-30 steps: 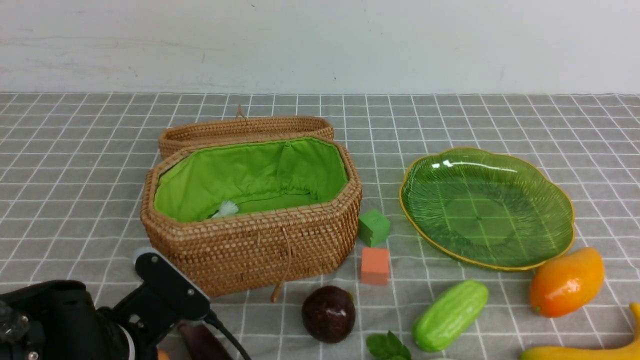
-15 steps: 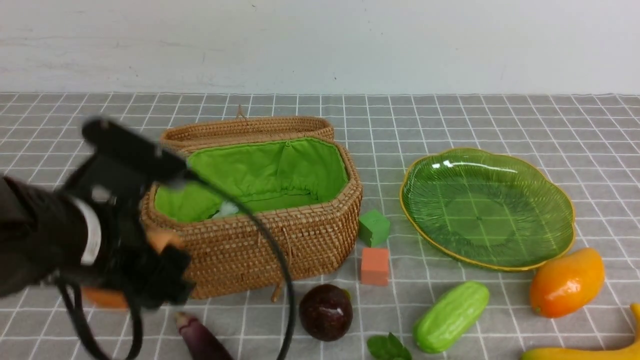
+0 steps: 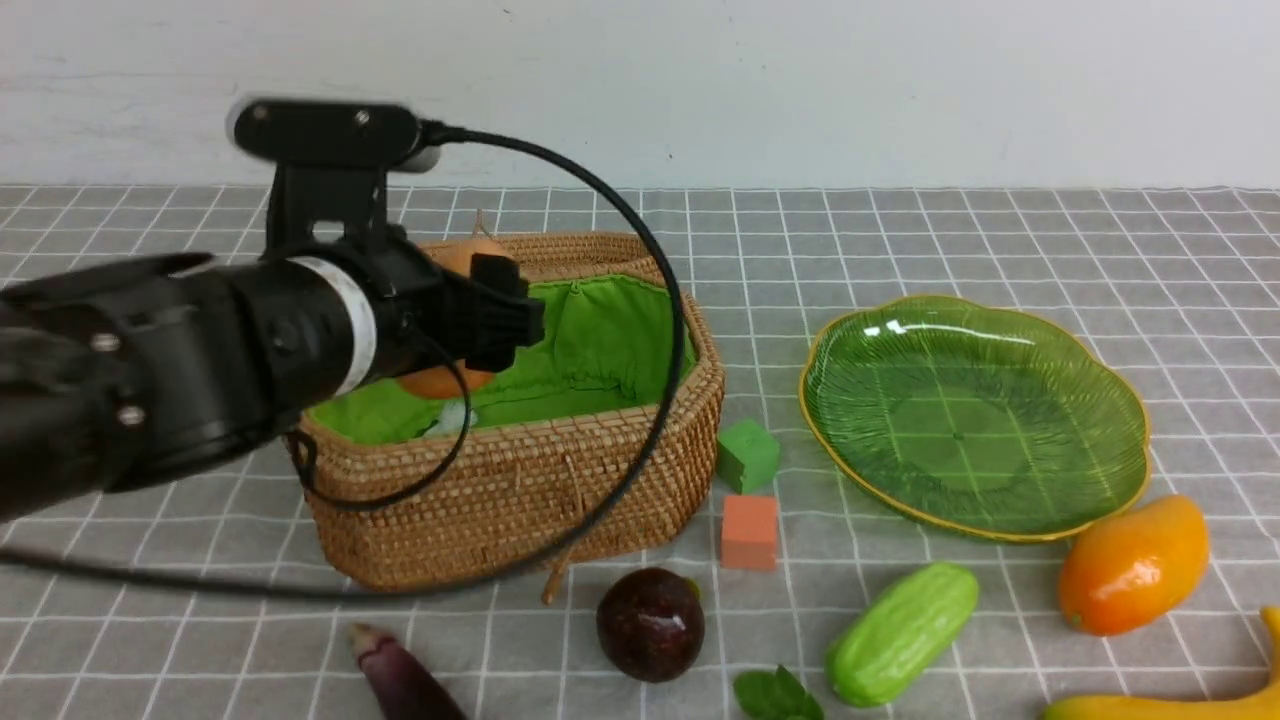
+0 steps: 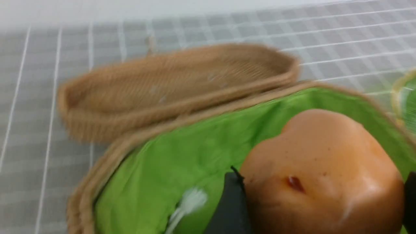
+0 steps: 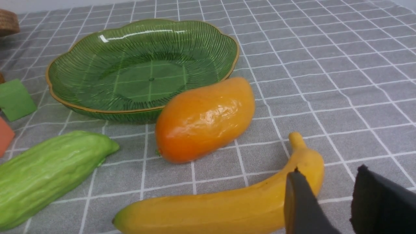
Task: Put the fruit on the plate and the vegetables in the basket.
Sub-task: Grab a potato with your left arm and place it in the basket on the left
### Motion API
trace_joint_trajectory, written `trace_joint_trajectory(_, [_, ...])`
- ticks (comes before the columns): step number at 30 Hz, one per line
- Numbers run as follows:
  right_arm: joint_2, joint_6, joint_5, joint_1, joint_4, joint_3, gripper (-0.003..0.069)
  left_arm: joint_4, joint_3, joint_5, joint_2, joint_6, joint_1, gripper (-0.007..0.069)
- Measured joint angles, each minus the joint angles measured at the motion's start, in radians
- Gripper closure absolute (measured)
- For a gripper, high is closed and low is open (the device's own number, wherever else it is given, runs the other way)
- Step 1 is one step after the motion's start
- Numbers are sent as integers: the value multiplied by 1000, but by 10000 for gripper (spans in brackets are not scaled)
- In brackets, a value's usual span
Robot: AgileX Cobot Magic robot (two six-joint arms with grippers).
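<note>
My left gripper (image 3: 490, 318) is spread wide around the orange-tan round bulb (image 4: 321, 169) and holds it above the open basket (image 3: 520, 490), over the green lining. A white vegetable (image 3: 452, 418) lies inside. On the cloth in front lie the eggplant (image 3: 405, 680), the dark purple ball (image 3: 650, 625), a leafy sprig (image 3: 775, 692) and the cucumber (image 3: 900, 630). The green plate (image 3: 975, 415) holds nothing. The mango (image 3: 1132, 565) and the banana (image 5: 227, 208) lie beside it. My right gripper (image 5: 338, 195) is open, just past the banana's stem end, with only cloth between its fingers.
A green cube (image 3: 747, 455) and an orange cube (image 3: 749, 532) sit between basket and plate. The basket's wicker lid (image 4: 175, 84) lies open behind it. A black cable (image 3: 640, 250) loops from the left wrist across the basket front. A white wall stands at the back.
My left arm has lifted from the table's front left corner with the bulb, swinging up and forward until it is over the basket. Nothing else has moved.
</note>
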State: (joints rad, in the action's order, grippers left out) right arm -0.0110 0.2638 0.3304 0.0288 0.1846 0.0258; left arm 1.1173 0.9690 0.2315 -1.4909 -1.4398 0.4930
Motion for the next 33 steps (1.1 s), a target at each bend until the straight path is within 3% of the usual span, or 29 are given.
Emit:
trace_joint_trajectory(1, [0,0,0,0,0,0,417,11,1,7,-5,-15,-1,33])
trace_joint_trajectory(2, [0,0,0,0,0,0,417,53,14,68,-43,-139,-4,33])
trace_joint_trajectory(3, [0,0,0,0,0,0,417,76,17,87,-54,-184,-4,33])
trace_joint_trajectory(7, [0,0,0,0,0,0,417,133,28,112,-68,-305,-4,30])
trace_joint_trajectory(21, [0,0,0,0,0,0,417,164,30,14,-26,-329,-4,20])
trace_joint_trajectory(25, [0,0,0,0,0,0,417,125,34,-15,-26,-252,-4,19])
trace_joint_trajectory(31, [0,0,0,0,0,0,417,-76,82,25,-26,-43,-4,19])
trace_joint_trajectory(33, [0,0,0,0,0,0,417,-255,148,149,-26,180,-4,19])
